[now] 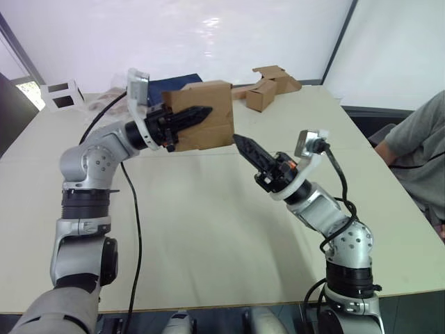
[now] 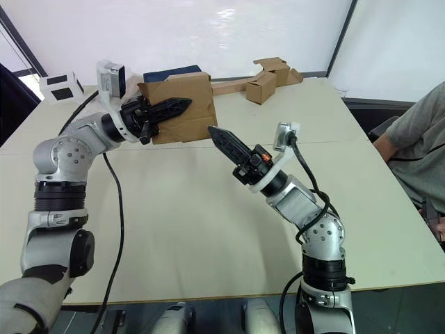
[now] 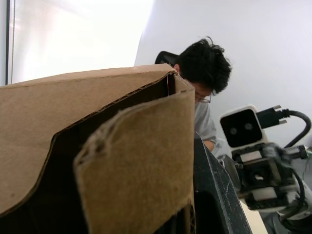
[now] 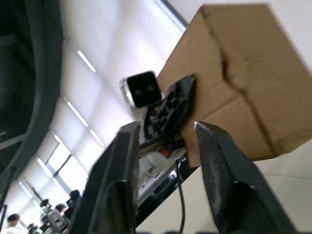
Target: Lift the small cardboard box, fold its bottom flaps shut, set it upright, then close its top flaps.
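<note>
Holding the small cardboard box (image 1: 203, 115) above the pale surface (image 1: 208, 229), the left claw (image 1: 193, 115) is clamped on the box's near wall — one black finger is lying along the outside face, and the left wrist view suggests the other is tucked inside the open end. The box is sitting toward the far middle of the surface, raised and tilted slightly, with its lower edge well clear of the tabletop. A short flap (image 3: 141, 165) is hanging loose at the open end nearest the left wrist camera; which end it belongs to is hard to tell.

The right claw (image 1: 248, 149) is hanging just beside the box's lower right corner, not touching it, its two fingers (image 4: 222, 175) spread apart and gripping nothing.

Judging by its look, the box is light and empty, with thin corrugated walls that are stiff along the panels but likely to buckle under a hard pinch. The flaps are probably springy and may swing back open. A hold on a wall near a corner, or a flat push on a flap's face, seems the safest.

A second brown box joined to cardboard strips (image 1: 268, 87) is lying at the far edge, a white box with black squares (image 1: 61, 95) at the far left, and a seated person (image 1: 417, 153) at the right.
</note>
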